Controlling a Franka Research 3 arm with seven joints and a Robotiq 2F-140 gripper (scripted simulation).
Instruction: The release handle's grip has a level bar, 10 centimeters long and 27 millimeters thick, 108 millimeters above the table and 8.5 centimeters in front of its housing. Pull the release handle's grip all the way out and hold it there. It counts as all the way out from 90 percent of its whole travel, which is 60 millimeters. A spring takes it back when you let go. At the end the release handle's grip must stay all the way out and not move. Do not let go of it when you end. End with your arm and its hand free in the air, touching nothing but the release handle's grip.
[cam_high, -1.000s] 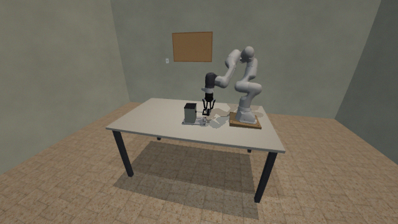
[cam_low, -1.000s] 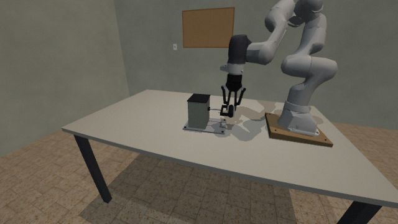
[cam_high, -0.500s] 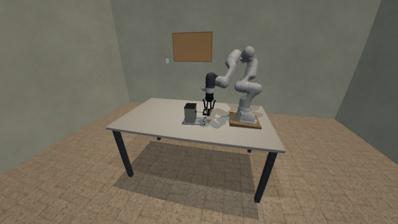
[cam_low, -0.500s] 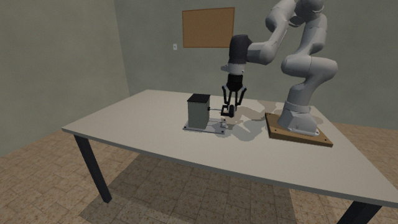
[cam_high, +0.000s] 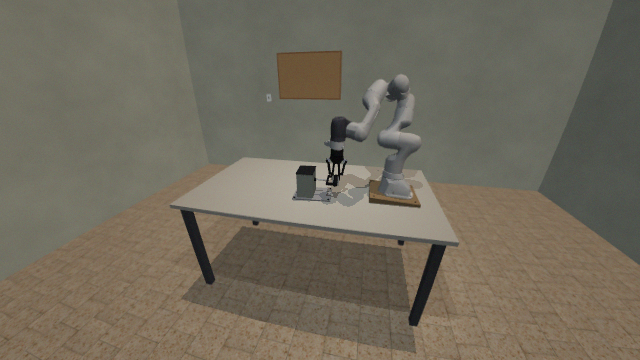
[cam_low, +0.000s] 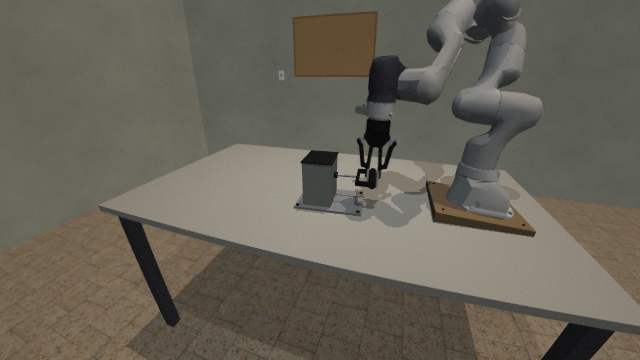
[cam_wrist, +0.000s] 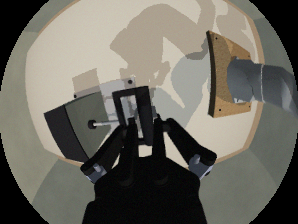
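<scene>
1. Exterior view, leftmost on the counter (cam_low: 240, 210): the grey housing (cam_low: 320, 184) on its base plate (cam_low: 345, 206), with a thin rod (cam_low: 345, 175) running right out of it; I judge the draw well along, though I can't read the travel exactly
2. Next, the release handle's grip (cam_low: 371, 178) sits at the rod's end, above the counter, and my pincer (cam_low: 372, 176) is clamped on its bar from above
3. I'd pull straight along the rod's line toward the arm's wooden base (cam_low: 520, 227), holding height level so the fingers touch neither plate nor counter
4. I'd maintain full squeeze, since the spring will snatch the grip back on any slip
5. At full draw I'd stop and hold, arm free in the air
</scene>
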